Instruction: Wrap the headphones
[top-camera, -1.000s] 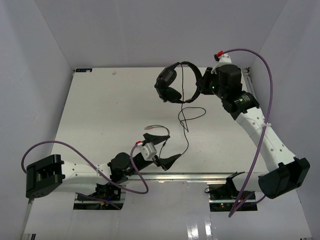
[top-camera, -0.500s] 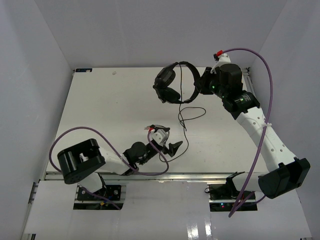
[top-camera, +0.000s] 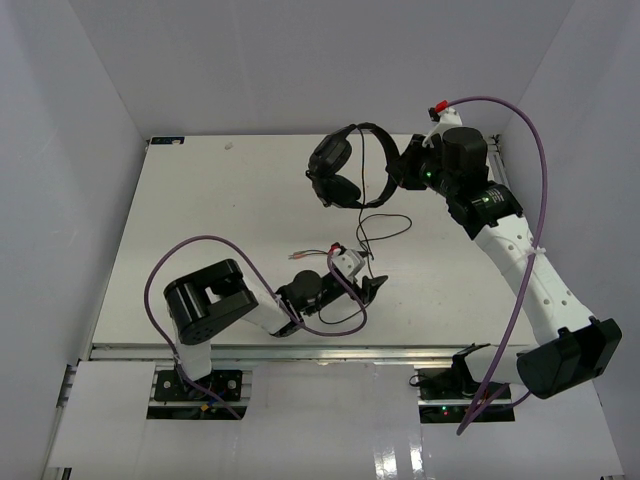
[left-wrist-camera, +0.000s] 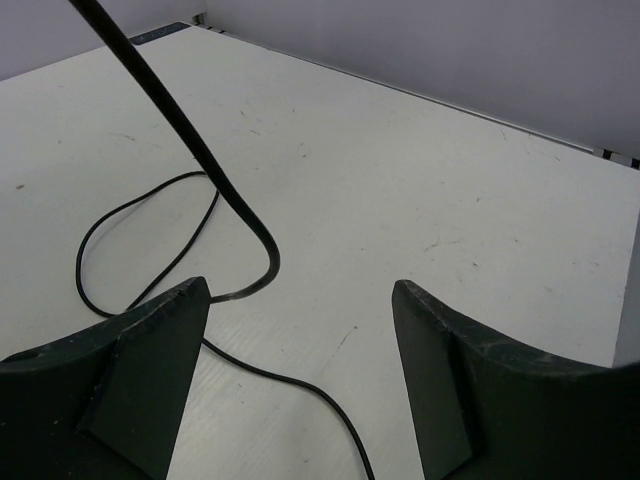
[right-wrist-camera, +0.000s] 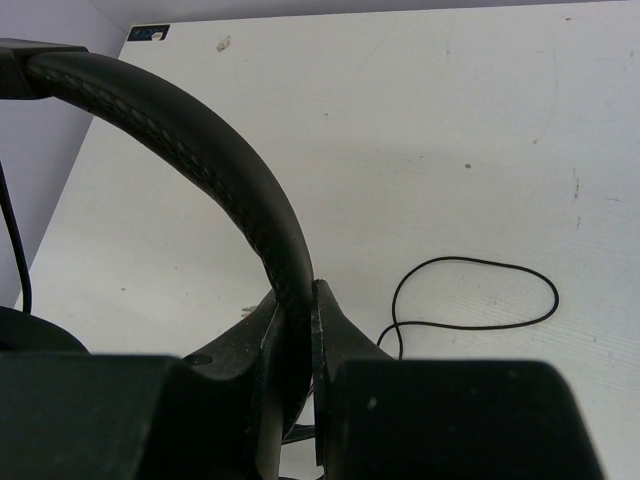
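The black headphones (top-camera: 338, 170) hang above the far side of the table, held by the arched headband (top-camera: 378, 138). My right gripper (top-camera: 402, 165) is shut on the headband (right-wrist-camera: 200, 140), which sits clamped between its fingers (right-wrist-camera: 345, 335). The thin black cable (top-camera: 385, 225) drops from the earcups, loops on the table and runs toward me; its reddish plugs (top-camera: 305, 253) lie left of my left gripper. My left gripper (top-camera: 357, 268) is open low over the table. In the left wrist view the cable (left-wrist-camera: 300, 385) passes on the table between its fingers (left-wrist-camera: 150, 350).
White walls enclose the table on the left, back and right. Purple robot cables (top-camera: 200, 245) (top-camera: 540, 180) arch over the left arm and along the right arm. A metal rail (top-camera: 400, 350) runs along the table's near edge.
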